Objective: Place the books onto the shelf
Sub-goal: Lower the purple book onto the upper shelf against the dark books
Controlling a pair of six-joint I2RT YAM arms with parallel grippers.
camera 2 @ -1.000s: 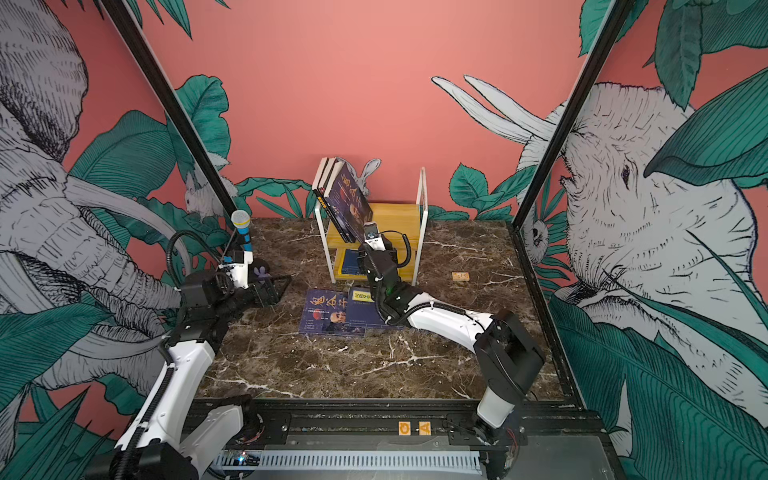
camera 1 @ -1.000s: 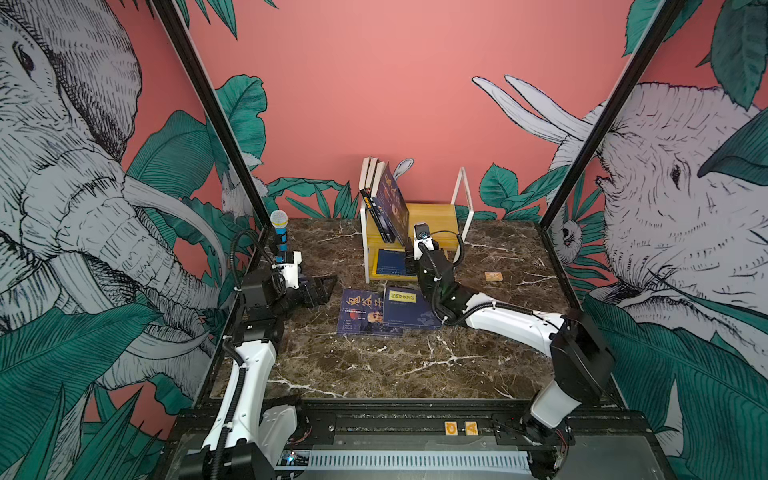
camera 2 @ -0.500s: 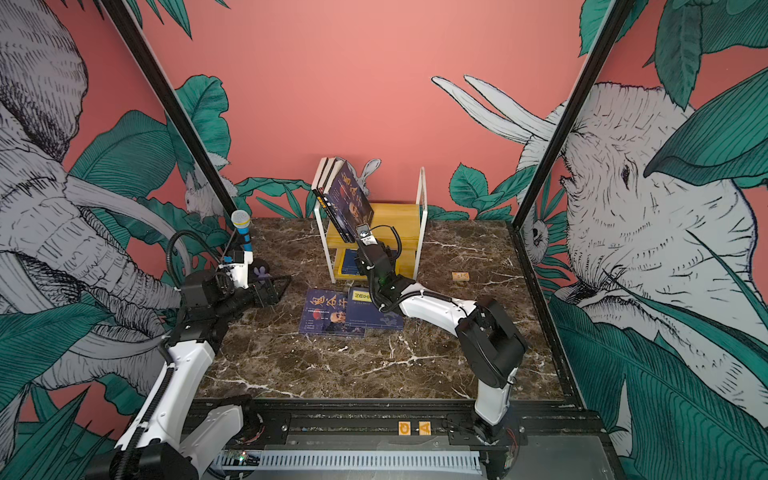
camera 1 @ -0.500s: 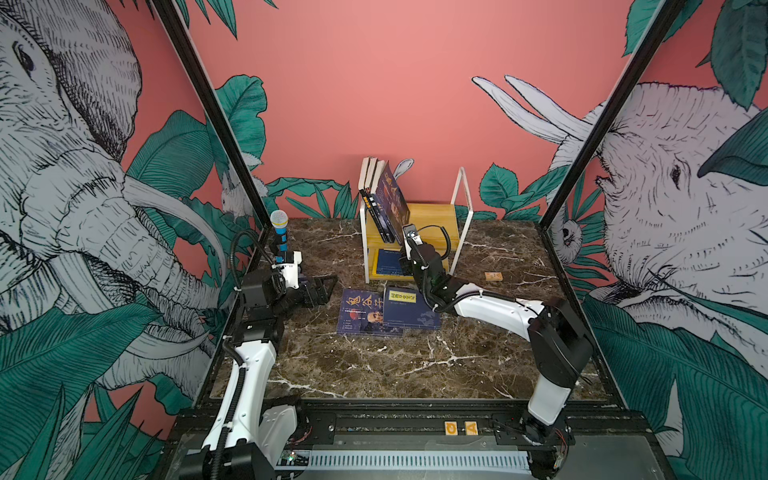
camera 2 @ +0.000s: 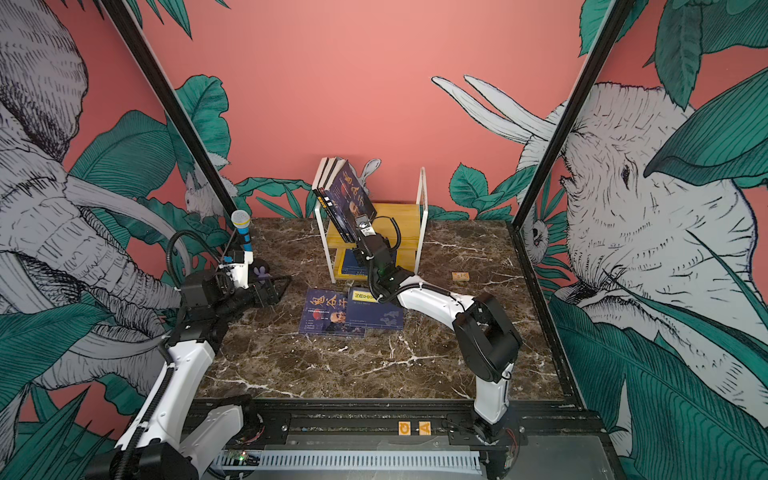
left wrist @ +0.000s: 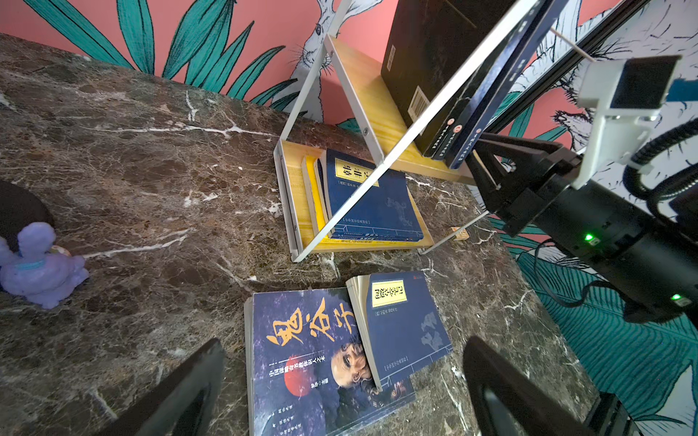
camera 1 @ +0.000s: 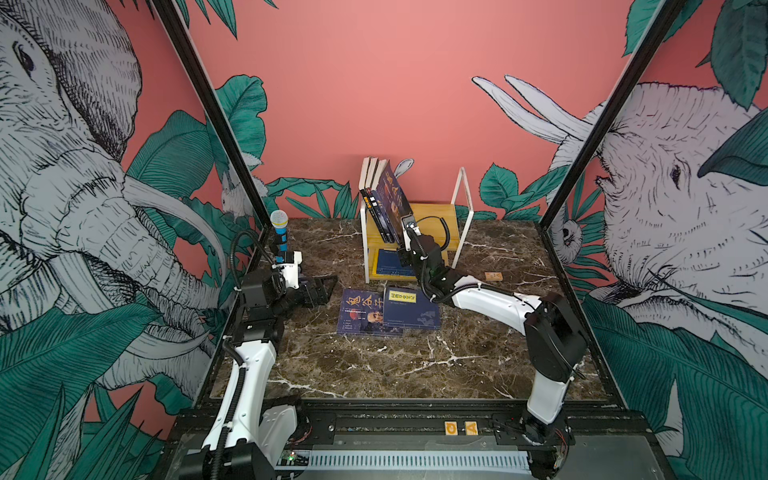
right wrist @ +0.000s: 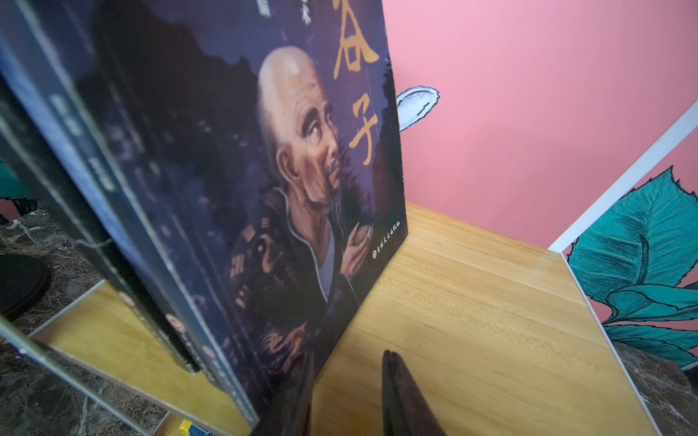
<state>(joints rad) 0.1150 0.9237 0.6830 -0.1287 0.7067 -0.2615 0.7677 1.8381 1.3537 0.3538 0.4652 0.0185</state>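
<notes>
Marble worktop (camera 1: 374, 365). At its back edge, the shelf (camera 1: 436, 208) carries three leaning books (camera 1: 390, 195). Two flat books (camera 1: 361, 316) overlap just before it: thin, likely light, floppy, slick; the upper one's raised edge looks easiest to pinch. Right pincer (right wrist: 349, 356), narrowly parted, empty, beside the leaning cover. Left pincer (camera 1: 322, 291) gapes, empty.

Salmon-pink back wall (camera 1: 374, 83) with green leaf art, big sketchy black-and-white animal murals (camera 1: 62, 187) on both side walls, black frame posts (camera 1: 210, 116) up the corners, dark brown marble tabletop (camera 1: 374, 365) with white veins.
</notes>
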